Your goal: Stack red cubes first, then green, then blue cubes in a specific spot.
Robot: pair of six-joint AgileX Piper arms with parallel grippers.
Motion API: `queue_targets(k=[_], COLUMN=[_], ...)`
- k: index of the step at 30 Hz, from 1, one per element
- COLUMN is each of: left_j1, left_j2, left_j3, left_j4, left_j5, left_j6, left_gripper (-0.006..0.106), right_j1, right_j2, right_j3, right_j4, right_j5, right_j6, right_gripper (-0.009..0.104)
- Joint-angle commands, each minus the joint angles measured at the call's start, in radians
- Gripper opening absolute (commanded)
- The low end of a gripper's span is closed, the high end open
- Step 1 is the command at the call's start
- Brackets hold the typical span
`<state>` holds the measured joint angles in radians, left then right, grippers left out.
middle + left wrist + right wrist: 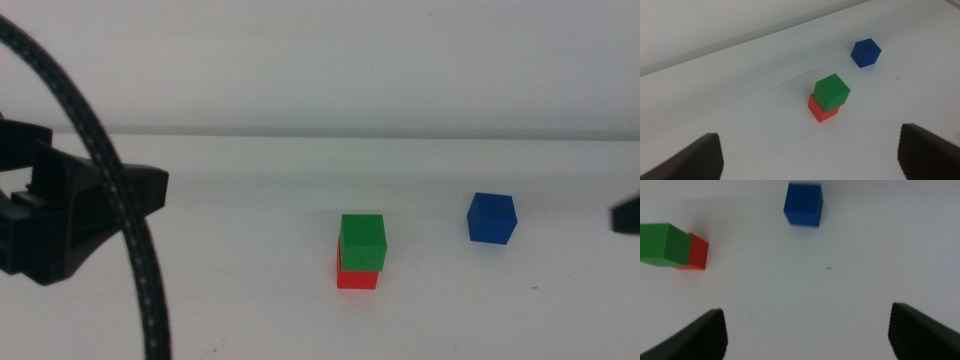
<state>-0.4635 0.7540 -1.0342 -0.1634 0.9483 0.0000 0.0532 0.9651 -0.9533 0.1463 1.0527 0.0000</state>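
White, plain and matte, the table (250, 300) is carrying three small solid cubes and is meeting a pale wall at the back.

At the left side of the middle view, the left gripper (60, 215) is hanging well apart from the cubes, with a thick black braided cable (130, 230) arcing across in front of it. In the left wrist view its two dark fingers (695, 157) are standing wide apart with nothing between them.

Near the centre, the small solid bright-red cube (357, 277) is sitting on the table, and the small solid green cube (362, 243) is resting on top of it. The green cube is sitting slightly off-square, overhanging the red one a little on one side.

Further right, the small solid deep-blue cube (491, 218) is lying alone on the table, apart from the stack and somewhat farther back.

At the right edge of the middle view, only a dark sliver of the right gripper (628, 214) is showing. In the right wrist view its fingers (922, 330) are spread wide and holding nothing, with the blue cube lying ahead of them on the table.
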Motion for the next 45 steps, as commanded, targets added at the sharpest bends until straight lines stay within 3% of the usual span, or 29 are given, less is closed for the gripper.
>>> queue_targets(k=[1, 3, 6, 11, 14, 20, 22, 24, 29, 37, 42, 45], left_j1=[0.005, 0.005, 0.005, 0.005, 0.005, 0.005, 0.005, 0.005, 0.005, 0.005, 0.005, 0.005], left_j2=[-0.001, -0.001, -0.001, -0.001, -0.001, -0.001, -0.001, -0.001, -0.001, -0.001, -0.001, -0.001], left_j3=[0.003, 0.003, 0.003, 0.003, 0.003, 0.003, 0.003, 0.003, 0.003, 0.003, 0.003, 0.003], left_j4=[0.002, 0.002, 0.004, 0.004, 0.004, 0.004, 0.004, 0.004, 0.006, 0.006, 0.006, 0.006], left_j5=[-0.017, -0.017, -0.017, -0.017, -0.017, -0.017, -0.017, -0.017, -0.017, -0.017, -0.017, -0.017], left_j6=[0.000, 0.000, 0.000, 0.000, 0.000, 0.000, 0.000, 0.000, 0.000, 0.000, 0.000, 0.000], left_gripper=[0.094, 0.094, 0.094, 0.094, 0.094, 0.094, 0.094, 0.094, 0.094, 0.094, 0.094, 0.094], right_j1=[-0.005, -0.005, -0.005, -0.003, 0.004, 0.057, 0.073, 0.077, 0.107, 0.127, 0.130, 0.134], right_j2=[0.121, 0.189, 0.284, 0.486, 0.607, 0.762, 0.795, 0.823, 0.878, 0.951, 0.977, 0.994], right_j3=[-0.058, -0.069, -0.070, -0.200, -0.304, -0.370, -0.380, -0.382, -0.384, -0.387, -0.387, -0.387], right_j4=[0.027, 0.072, 0.059, -0.084, -0.115, -0.245, -0.248, -0.190, -0.182, -0.196, -0.250, -0.250], right_j5=[0.013, -0.024, -0.093, -0.086, -0.048, -0.087, -0.098, -0.122, -0.164, -0.224, -0.244, -0.260], right_j6=[0.011, 0.017, 0.010, 0.189, 0.220, 0.396, 0.399, 0.387, 0.394, 0.416, 0.419, 0.419], right_gripper=[0.085, 0.085, 0.085, 0.085, 0.082, 0.079, 0.079, 0.079, 0.079, 0.079, 0.079, 0.079])
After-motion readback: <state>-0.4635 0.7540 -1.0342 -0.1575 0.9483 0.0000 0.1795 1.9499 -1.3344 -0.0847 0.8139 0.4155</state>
